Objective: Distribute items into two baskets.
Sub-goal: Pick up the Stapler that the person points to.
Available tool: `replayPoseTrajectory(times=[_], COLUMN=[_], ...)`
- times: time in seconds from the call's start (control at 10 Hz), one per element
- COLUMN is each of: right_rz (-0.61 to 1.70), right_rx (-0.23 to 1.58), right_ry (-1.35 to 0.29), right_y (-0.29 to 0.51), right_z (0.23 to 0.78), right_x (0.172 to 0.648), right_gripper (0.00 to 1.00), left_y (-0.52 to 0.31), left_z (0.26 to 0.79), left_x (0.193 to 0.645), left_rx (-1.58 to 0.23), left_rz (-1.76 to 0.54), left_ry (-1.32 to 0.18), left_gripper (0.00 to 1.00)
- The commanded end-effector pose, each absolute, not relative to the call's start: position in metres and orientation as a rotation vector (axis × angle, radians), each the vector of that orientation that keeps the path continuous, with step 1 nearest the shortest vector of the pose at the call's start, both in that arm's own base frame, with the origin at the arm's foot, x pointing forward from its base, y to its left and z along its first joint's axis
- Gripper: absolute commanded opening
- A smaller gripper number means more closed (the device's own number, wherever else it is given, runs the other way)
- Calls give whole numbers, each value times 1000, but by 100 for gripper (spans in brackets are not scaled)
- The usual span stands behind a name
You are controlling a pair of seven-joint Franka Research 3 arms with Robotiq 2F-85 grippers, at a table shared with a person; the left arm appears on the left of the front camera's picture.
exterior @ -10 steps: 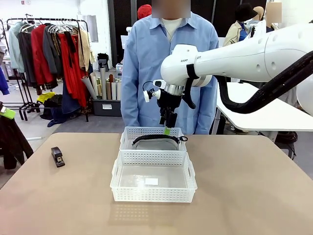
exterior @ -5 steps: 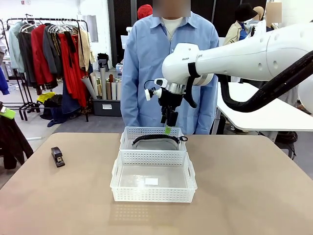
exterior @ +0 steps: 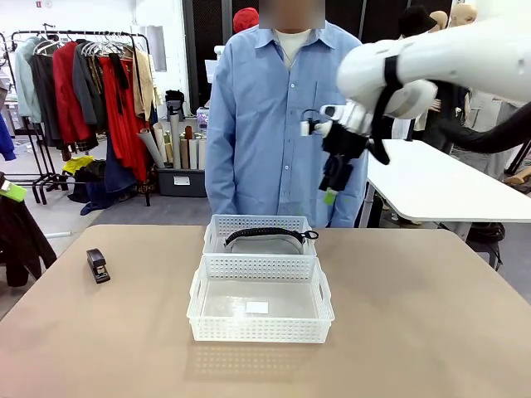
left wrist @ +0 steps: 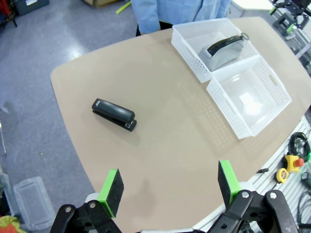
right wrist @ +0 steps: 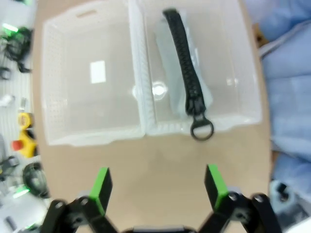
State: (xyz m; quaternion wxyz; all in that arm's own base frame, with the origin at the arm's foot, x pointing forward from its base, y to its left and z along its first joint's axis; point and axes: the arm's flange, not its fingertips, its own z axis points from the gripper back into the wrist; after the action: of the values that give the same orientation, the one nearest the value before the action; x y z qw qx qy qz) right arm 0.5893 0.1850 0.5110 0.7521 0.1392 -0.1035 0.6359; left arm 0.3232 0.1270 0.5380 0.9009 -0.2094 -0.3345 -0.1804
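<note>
The right gripper point(exterior: 330, 194) hangs high in the air with its two green-padded fingers spread wide and nothing between them. It is up beside the person in the light blue shirt point(exterior: 265, 108), above the baskets and a little to one side of them. Looking down from this gripper point(right wrist: 157, 187), the two white plastic baskets with holes in their sides sit side by side and touching, out past its fingertips. The grey soft waist bag with the black strap point(right wrist: 181, 92) lies inside one white basket point(right wrist: 243, 73), the one closer to the person. The other white basket point(right wrist: 63, 87) has a small white label point(right wrist: 97, 71) on its bottom. The left gripper point(left wrist: 170, 187) is also spread wide and holds nothing. It is high over the tan table point(left wrist: 170, 136). The small black stapler point(left wrist: 114, 114) lies flat on the table out ahead of it, more toward the finger on the picture's left. The stapler is well apart from the baskets, which are far off on the other finger's side.
</note>
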Motion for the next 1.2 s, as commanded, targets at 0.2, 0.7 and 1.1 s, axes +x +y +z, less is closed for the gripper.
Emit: replayPoseTrajectory(times=[0.2,0.7,1.1], right_rz=[1230,894,747], right_rx=[327,556,751], right_ry=[-258,-379,-371], right_y=[104,27,-50], right_z=[530,540,512], right_x=[506,401,362], right_gripper=[100,100,100], left_y=[127,127,127], left_z=[539,539,539], left_x=[322,322,322], left_rx=[-437,-437,-437], left_rz=[-375,-375,-375], left_ry=[-695,-695,-695], left_gripper=[100,100,100])
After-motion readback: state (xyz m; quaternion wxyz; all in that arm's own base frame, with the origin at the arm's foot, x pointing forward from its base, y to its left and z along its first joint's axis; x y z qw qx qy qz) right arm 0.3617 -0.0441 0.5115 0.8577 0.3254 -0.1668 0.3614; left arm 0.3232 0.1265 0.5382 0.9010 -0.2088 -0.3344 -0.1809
